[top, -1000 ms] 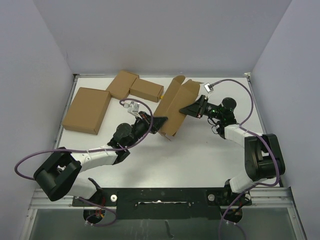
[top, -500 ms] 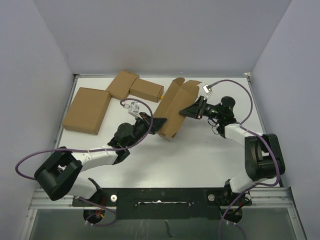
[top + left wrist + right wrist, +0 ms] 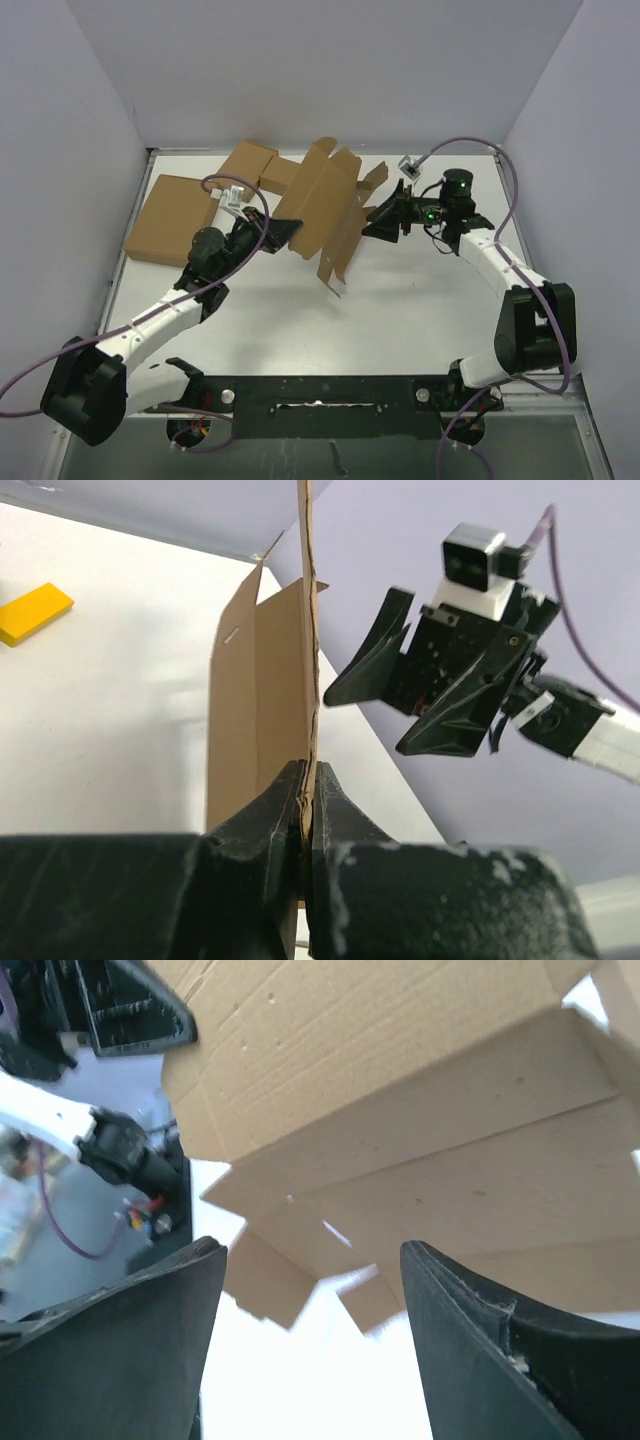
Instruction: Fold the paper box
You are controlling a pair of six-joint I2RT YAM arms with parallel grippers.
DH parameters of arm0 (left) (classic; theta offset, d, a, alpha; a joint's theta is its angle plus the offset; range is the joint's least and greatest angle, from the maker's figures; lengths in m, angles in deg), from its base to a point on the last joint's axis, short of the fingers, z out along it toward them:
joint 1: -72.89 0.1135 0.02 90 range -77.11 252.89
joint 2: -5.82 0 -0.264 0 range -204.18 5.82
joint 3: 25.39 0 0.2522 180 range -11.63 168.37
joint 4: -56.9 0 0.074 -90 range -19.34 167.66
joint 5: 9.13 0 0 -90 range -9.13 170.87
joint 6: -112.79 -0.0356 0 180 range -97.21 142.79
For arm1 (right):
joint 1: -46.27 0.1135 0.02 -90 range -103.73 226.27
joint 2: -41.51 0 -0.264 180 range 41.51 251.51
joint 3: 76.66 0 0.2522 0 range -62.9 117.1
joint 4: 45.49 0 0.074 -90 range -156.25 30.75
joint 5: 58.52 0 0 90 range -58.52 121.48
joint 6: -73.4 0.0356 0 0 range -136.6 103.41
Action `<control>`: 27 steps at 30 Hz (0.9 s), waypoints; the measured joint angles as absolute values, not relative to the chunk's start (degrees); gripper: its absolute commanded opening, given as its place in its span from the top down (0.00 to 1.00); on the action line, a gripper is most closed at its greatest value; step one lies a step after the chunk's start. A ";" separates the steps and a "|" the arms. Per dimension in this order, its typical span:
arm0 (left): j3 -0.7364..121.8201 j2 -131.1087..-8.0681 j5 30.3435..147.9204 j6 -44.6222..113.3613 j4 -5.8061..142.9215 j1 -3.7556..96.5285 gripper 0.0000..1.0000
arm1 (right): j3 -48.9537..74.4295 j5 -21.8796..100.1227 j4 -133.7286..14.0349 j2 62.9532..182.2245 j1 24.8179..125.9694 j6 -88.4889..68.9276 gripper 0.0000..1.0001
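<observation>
The paper box is a notched brown die-cut sheet with flaps, lifted off the table and tilted at the middle back. My left gripper is shut on its left edge; in the left wrist view the cardboard runs up from between the pinched fingers. My right gripper hangs open just right of the sheet, apart from it. From the right wrist the sheet fills the frame above the spread fingers, with nothing between them.
A large flat squarish carton lies at the back left. Two small cartons touching at a corner sit behind the sheet. A yellow block lies on the white table. Walls close in at the back and both sides.
The right gripper has let go of the sheet and stayed in place. The left arm has swung left and raised the sheet, which now hangs opened out.
</observation>
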State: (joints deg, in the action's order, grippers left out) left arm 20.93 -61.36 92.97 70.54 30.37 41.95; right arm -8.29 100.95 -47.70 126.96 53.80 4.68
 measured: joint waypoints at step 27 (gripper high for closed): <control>36.75 -69.32 140.55 59.37 57.12 67.63 1.00 | -2.43 97.15 -79.17 123.57 46.52 -35.69 0.16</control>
